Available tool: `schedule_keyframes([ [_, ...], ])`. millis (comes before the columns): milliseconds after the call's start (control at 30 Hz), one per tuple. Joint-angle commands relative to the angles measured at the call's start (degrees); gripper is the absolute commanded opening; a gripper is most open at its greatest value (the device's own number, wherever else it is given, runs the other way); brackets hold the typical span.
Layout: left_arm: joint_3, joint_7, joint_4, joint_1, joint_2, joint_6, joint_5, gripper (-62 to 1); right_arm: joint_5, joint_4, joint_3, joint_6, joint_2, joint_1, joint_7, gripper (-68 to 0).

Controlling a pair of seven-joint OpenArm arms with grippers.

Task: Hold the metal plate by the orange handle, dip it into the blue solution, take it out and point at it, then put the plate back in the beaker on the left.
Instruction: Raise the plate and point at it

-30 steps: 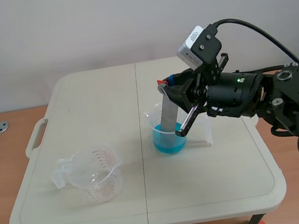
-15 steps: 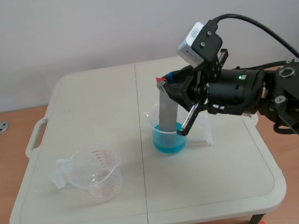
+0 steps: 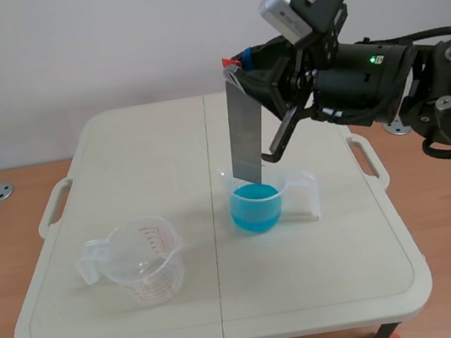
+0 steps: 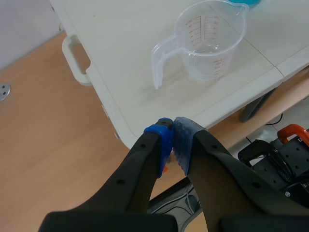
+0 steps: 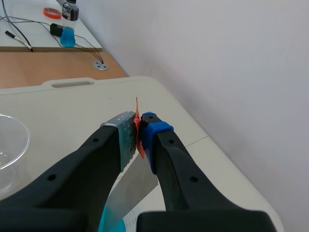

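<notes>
cream folding table (image 3: 120,151), pale wall behind. thin grey metal plate (image 3: 243,136) hangs upright just over clear beaker of blue solution (image 3: 256,207); right gripper (image 5: 139,133) clamped on its orange handle (image 5: 136,107). likely light, stiff, slippery when wet; hold by handle only. left gripper (image 4: 173,145) closed on nothing. clear measuring beaker (image 3: 142,264) at left.

right arm (image 3: 383,80): comes in from the right side, held high, forearm roughly level, reaching in to about the middle
right gripper (image 3: 237,66): fingers clamped on the orange handle (image 3: 230,58), tips pointing left in scene view
right pads (image 5: 126,131): one grey, one blue, pressed on either side of the handle
left gripper (image 4: 173,141): fingers closed together, pads touching, nothing between them
</notes>
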Motion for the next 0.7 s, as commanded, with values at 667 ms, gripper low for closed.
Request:
schedule_keyframes([
  [667, 0.2, -0.3, 0.4, -6.3, -0.2, -0.3, -0.6, -59.6, 1.1, 10.1, 2.0, 0.3, 0.5, 0.7, -0.1, -66.2],
])
